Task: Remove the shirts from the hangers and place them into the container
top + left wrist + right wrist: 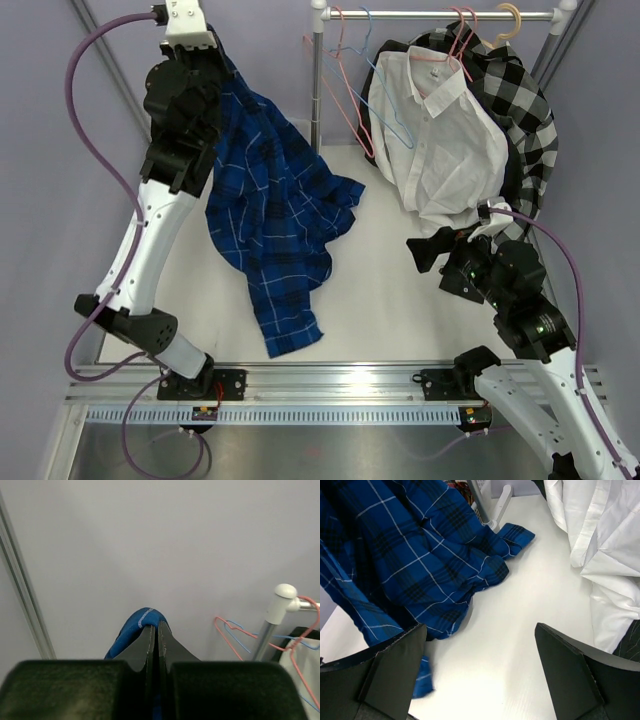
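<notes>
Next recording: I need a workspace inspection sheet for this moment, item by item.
Surface: white table, partly covered by cloth.
Job's things: blue shirt hangs from the left gripper, its lower end lying on the table; white shirt and checked shirt hang on the rack; empty pink hanger and light blue hanger beside them; container not plainly in view.
Clutter: nothing seen.
Grippers: left gripper raised, shut on the blue shirt; right gripper open and empty, well above the table.
Cables: purple cable on the left arm; right arm's cable passes near the white shirt's hem.
Surroundings: grey walls, metal rail at the near edge.
</notes>
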